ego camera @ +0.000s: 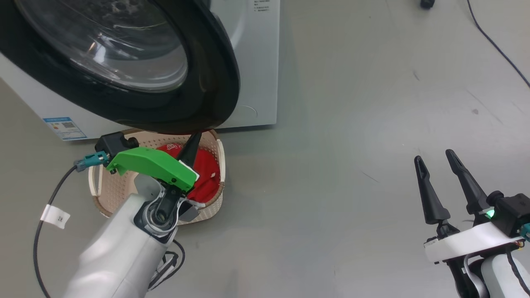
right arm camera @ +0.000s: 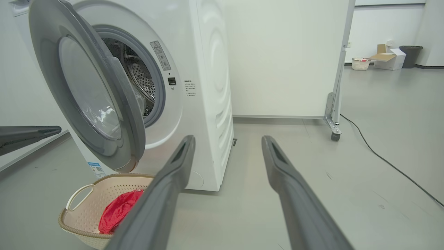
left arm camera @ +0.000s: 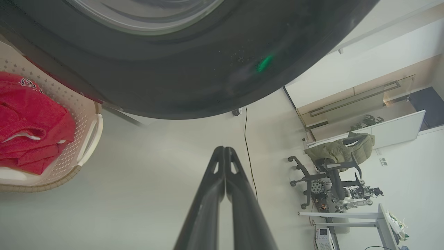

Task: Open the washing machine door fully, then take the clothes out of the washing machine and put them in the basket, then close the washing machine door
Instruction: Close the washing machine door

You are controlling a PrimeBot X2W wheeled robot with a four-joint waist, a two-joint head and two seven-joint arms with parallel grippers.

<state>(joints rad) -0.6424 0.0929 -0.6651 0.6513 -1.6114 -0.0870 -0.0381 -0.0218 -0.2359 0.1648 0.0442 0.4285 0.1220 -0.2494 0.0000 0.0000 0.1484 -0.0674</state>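
Door: we see the washing machine door (ego camera: 124, 66) standing open at 11 o'clock in the head view, overhanging the basket (ego camera: 118, 194).
Clothes: the red clothes (ego camera: 205, 171) lie in the basket at 8 o'clock. We judge unloading done, though the drum shows only partly.
Left gripper (left arm camera: 224, 149): fingers pressed together, empty, just under the door's rim.
Right gripper (ego camera: 433, 155): fingers apart, empty, at 4 o'clock.
Remaining: we judge only closing the door is left.

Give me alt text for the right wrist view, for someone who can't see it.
A white front-loading washing machine stands with its round door swung open, showing the steel drum. Below the door, a cream basket on the grey floor holds a red garment. The right gripper, its two dark fingers spread open, rises in the foreground.
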